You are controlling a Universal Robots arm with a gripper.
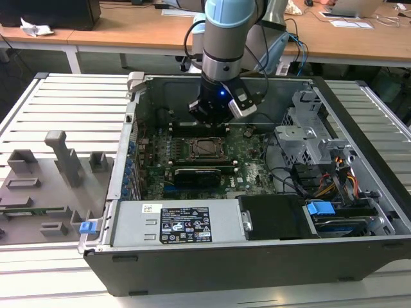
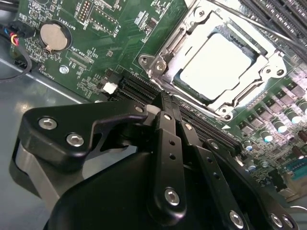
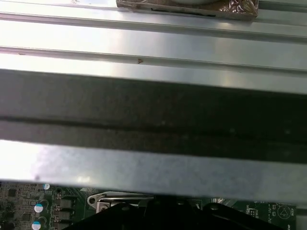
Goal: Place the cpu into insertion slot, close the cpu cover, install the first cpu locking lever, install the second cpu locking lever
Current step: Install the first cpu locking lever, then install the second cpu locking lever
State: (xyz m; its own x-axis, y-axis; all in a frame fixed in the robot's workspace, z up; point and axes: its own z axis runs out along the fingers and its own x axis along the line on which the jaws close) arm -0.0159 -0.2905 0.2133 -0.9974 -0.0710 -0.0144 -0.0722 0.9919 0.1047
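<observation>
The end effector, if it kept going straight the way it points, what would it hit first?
Probably the green motherboard beside the cpu cover; the end effector looks shut and empty. Depth is unclear.

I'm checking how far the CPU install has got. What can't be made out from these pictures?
- Locking levers: in the exterior view too small around the cpu to tell whether they are latched.
- cpu cover: in the second wrist view glare washes out the chip's top.
- Socket in the first wrist view: hidden behind the case wall.
</observation>
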